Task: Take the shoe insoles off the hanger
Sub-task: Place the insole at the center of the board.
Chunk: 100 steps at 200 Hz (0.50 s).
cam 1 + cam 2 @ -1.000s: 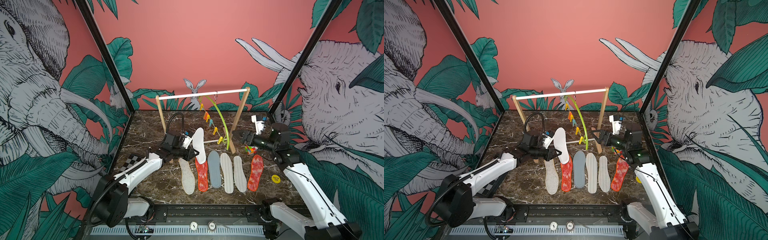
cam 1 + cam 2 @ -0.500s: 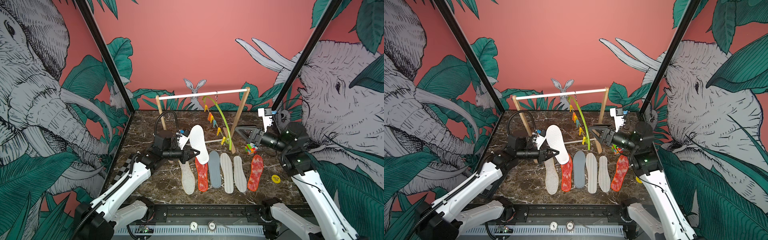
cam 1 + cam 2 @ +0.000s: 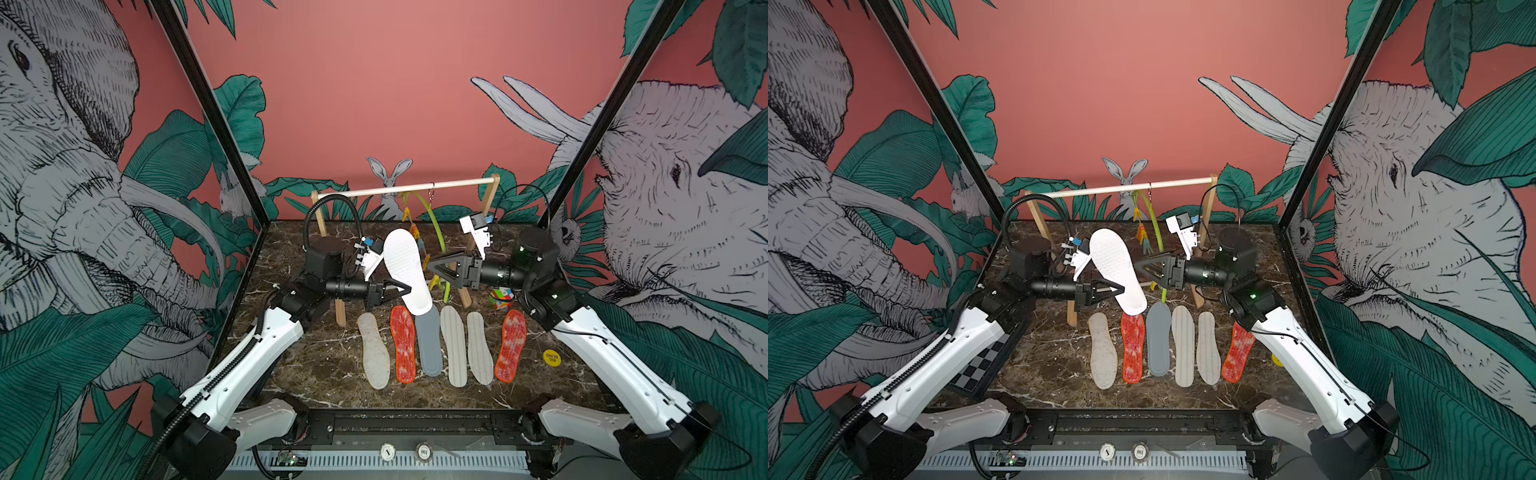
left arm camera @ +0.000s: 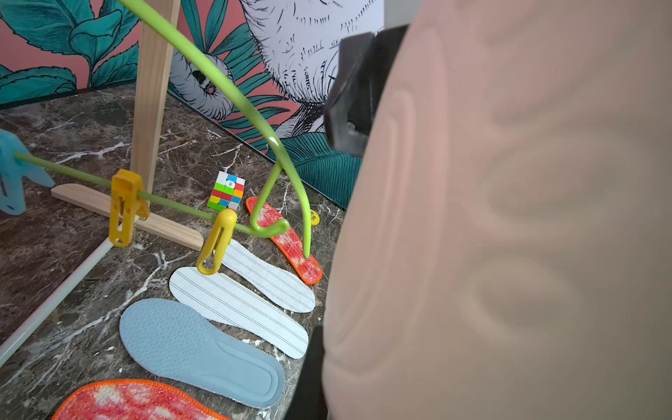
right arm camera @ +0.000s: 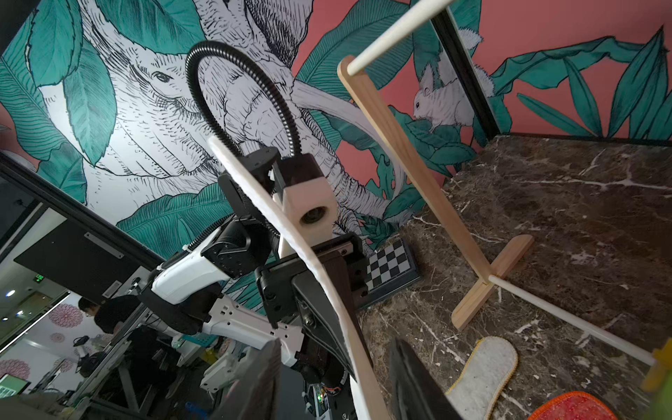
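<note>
My left gripper (image 3: 405,291) (image 3: 1121,289) is shut on the white dimpled insole (image 3: 407,270) (image 3: 1117,270), holding it upright in the air; it fills much of the left wrist view (image 4: 509,218). My right gripper (image 3: 432,268) (image 5: 334,342) is open just right of it, a finger on each side of the insole's edge (image 5: 291,240). Behind hangs the lime-green hanger (image 3: 434,224) (image 4: 232,94) with bare yellow pegs (image 4: 125,207). Several insoles lie in a row on the table: cream (image 3: 374,353), red (image 3: 404,345), grey-blue (image 3: 428,340), striped (image 3: 454,349).
The wooden rack (image 3: 490,195) with its white bar stands at the back. A colour cube (image 3: 501,298) and a yellow disc (image 3: 551,357) lie at the right. A chequered board (image 3: 980,365) sits under my left arm.
My right gripper has swung left to the held insole and its jaws have narrowed. My left arm has lifted the insole a little higher.
</note>
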{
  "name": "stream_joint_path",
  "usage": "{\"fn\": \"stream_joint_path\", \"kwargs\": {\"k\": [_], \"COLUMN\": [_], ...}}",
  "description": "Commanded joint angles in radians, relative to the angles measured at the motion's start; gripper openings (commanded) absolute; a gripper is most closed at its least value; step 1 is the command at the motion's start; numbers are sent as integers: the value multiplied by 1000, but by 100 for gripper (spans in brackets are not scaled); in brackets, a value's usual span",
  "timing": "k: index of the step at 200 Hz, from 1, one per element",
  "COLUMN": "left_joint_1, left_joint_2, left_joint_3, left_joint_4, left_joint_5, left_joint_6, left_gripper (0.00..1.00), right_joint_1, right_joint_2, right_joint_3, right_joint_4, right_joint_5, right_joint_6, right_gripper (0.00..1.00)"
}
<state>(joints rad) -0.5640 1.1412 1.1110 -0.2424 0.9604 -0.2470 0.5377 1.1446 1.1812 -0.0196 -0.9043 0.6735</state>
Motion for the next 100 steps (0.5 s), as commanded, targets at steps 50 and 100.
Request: {"fn": "stream_joint_path", "kwargs": {"k": [50,100], "left_joint_1": [1,2], "left_joint_2": [-17,-22], "left_joint_3": [32,29], "left_joint_4": [-17,-10], "left_joint_5": [40,40], "left_joint_6": [17,17], "left_gripper": [0,0], "right_joint_1": [57,67], "right_joint_2": [46,73], "right_joint_3": [49,49], "right_joint_4": [31,59], "right_joint_5": [-4,10], "right_joint_6": [-40,-26], "right_gripper": [36,22]}}
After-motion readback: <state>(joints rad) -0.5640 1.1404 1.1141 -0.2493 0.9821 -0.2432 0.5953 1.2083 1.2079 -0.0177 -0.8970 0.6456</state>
